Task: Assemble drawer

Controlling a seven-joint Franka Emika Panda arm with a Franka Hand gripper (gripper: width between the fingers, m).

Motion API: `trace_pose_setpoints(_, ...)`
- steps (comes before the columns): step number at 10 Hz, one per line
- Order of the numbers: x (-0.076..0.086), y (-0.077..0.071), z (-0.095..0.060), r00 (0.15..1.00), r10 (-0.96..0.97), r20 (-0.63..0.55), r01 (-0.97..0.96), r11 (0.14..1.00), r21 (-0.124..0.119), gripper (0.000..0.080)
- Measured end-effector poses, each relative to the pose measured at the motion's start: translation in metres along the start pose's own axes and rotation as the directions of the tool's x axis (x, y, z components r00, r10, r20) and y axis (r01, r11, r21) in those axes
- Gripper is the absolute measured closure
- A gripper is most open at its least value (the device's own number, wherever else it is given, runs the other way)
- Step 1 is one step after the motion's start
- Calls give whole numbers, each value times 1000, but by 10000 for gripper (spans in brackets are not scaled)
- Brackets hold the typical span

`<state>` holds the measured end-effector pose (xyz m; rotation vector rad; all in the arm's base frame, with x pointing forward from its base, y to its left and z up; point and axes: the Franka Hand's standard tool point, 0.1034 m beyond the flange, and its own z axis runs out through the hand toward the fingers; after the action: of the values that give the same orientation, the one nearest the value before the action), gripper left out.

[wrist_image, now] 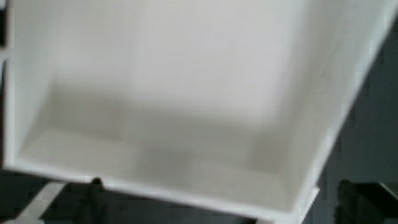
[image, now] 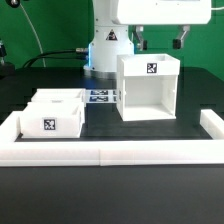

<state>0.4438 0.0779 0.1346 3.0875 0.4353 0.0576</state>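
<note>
Black table (image: 100, 128) filled most of my exterior feed, w/ 1 long white border rail (image: 110, 152) across its middle, turning up at both ends. Drawer parts, 3 total: 1 tall casing (image: 148, 95) upright toward the exterior view's right, open side up, tag facing the cam. 2 open-top trays sat close together on the exterior view's left, well apart from the casing: front tray (image: 50, 124) w/ its tag toward the cam, rear tray (image: 58, 98) just behind it. 1 marker board (image: 100, 97) lay flat between trays and casing, farther back.

1 arm (image: 160, 12) reached in from the top, wrist pointing straight down. Gripper (image: 159, 43) hung right over the casing's open top, fingers (image: 139, 42) spread wide, nothing pinched. Couldn't tell if they touched the rim. Wrist cam showed mostly the casing's (wrist_image: 178, 90) white inside, blurry.
</note>
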Motion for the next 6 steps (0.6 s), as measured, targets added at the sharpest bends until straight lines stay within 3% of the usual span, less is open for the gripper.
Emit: trace_pose_setpoints(6,-25,-33,27,999,44,16,-45,999,23,150)
